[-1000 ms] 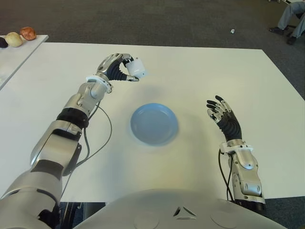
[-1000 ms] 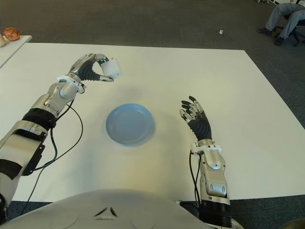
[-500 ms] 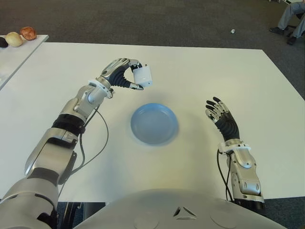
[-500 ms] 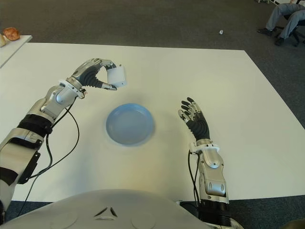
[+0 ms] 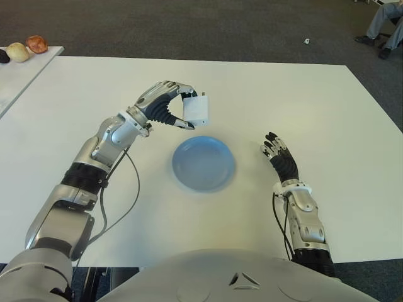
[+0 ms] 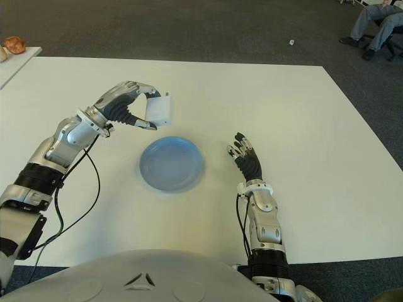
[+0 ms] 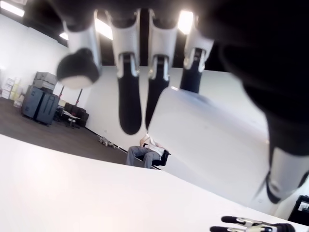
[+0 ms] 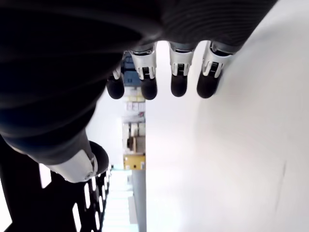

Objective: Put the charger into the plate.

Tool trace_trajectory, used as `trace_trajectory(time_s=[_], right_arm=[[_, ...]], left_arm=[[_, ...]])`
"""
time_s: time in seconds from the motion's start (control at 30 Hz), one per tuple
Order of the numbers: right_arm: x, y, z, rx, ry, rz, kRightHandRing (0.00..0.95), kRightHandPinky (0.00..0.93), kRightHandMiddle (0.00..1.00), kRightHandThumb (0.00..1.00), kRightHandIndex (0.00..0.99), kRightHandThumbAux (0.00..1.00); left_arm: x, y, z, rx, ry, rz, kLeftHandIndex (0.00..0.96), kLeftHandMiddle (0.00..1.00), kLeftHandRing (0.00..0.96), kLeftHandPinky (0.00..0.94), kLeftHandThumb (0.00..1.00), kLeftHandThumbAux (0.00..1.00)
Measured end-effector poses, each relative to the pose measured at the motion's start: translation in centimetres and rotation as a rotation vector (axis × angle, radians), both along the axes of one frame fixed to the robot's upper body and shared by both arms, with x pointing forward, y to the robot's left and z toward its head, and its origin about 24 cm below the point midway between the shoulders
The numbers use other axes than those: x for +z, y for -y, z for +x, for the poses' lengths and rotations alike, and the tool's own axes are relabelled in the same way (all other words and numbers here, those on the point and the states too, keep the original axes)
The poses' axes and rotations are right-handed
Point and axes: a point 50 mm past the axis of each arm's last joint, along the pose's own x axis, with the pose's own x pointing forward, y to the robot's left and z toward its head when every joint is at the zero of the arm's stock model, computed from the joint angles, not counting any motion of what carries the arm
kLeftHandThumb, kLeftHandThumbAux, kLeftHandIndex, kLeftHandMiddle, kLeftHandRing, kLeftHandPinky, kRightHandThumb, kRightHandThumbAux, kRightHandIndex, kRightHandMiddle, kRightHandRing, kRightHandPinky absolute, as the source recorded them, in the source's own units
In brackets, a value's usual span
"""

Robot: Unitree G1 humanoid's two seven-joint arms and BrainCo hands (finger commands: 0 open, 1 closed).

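Above far rim of plate (image 5: 204, 163): charger (image 5: 196, 109) pinched in left hand (image 5: 165, 107), raised, probably for clearing rim; right hand (image 5: 278, 154) slack-fingered, empty, beside plate's right

The charger (image 5: 198, 109) was plain white. The plate (image 5: 204, 163), at the frame's centre, was pale blue and unpatterned. The table (image 5: 315, 100) was off-white. The left hand (image 5: 165, 107) showed silver-grey shells over black joints, and the right hand (image 5: 279, 159), at lower right, was mostly black with white finger segments and a silver forearm. The floor (image 5: 208, 28) along the top was dark grey carpet. At upper left lay round things (image 5: 28, 48), one cream, one reddish-brown.
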Motion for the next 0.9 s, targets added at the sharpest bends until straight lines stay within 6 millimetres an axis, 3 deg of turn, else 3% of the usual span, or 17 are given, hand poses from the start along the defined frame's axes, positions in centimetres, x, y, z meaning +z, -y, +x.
trace_trajectory(time_s=[0.9], right_arm=[[-0.4, -0.9, 0.5, -0.039, 0.019, 0.004, 0.017, 0.008, 0.056, 0.000, 0.025, 0.578]], left_arm=[[-1.5, 0.2, -2.4, -0.058, -0.078, 0.007, 0.441, 0.884, 0.875, 0.852, 0.749, 0.698]])
